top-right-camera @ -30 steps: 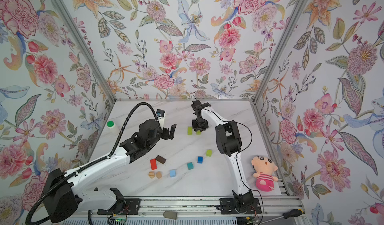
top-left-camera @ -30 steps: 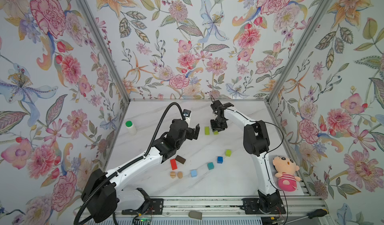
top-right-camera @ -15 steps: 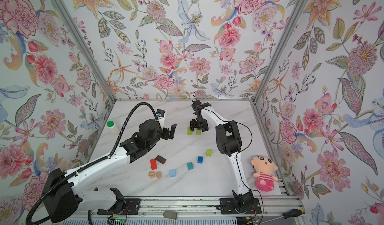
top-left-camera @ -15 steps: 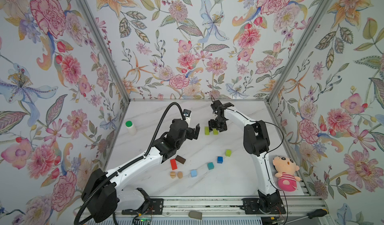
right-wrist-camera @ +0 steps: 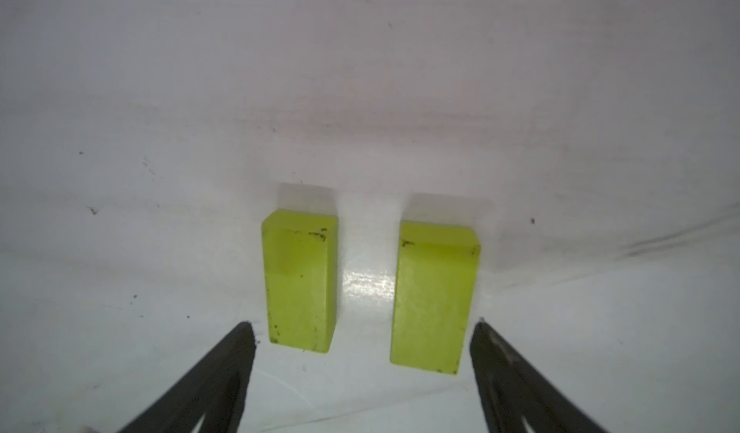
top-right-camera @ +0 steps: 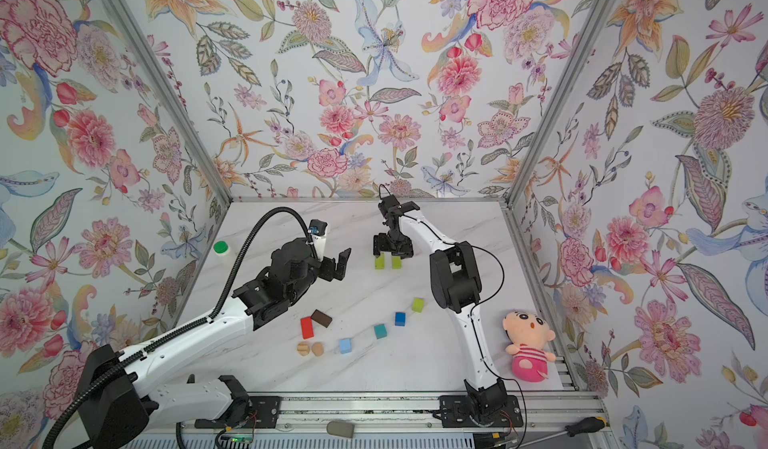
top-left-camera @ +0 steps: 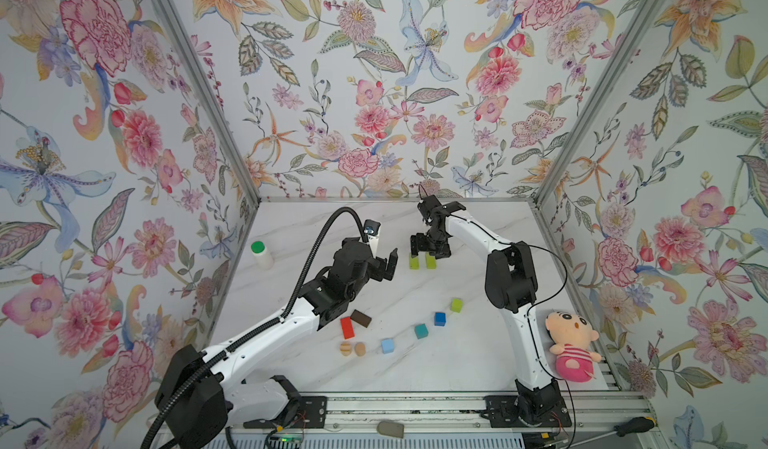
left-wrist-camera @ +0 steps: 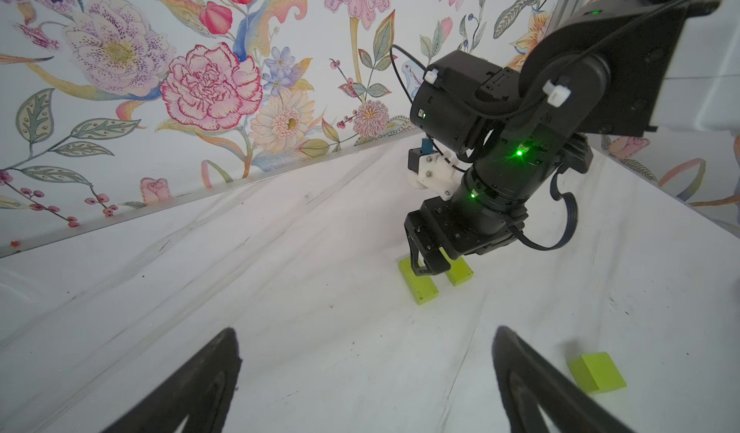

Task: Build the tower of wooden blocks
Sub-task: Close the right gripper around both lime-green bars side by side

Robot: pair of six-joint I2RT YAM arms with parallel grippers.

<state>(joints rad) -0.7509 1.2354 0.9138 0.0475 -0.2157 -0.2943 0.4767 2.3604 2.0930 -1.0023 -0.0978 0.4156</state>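
Two lime-green oblong blocks lie side by side, a small gap apart, at the back middle of the table. Both top views show them. My right gripper hovers just over them, open, its fingers outside both blocks and holding nothing. My left gripper is open and empty, left of the pair and pointing at it. Nearer the front lie a lime cube, blue cube, teal cube, light-blue cube, red oblong, dark-brown oblong and two tan rounded pieces.
A green-capped white bottle stands at the left edge. A pink plush doll lies at the right edge beside my right arm's base. Flowered walls close off three sides.
My right gripper has opened wider over the two lime-green blocks. The left arm has drawn back a little.
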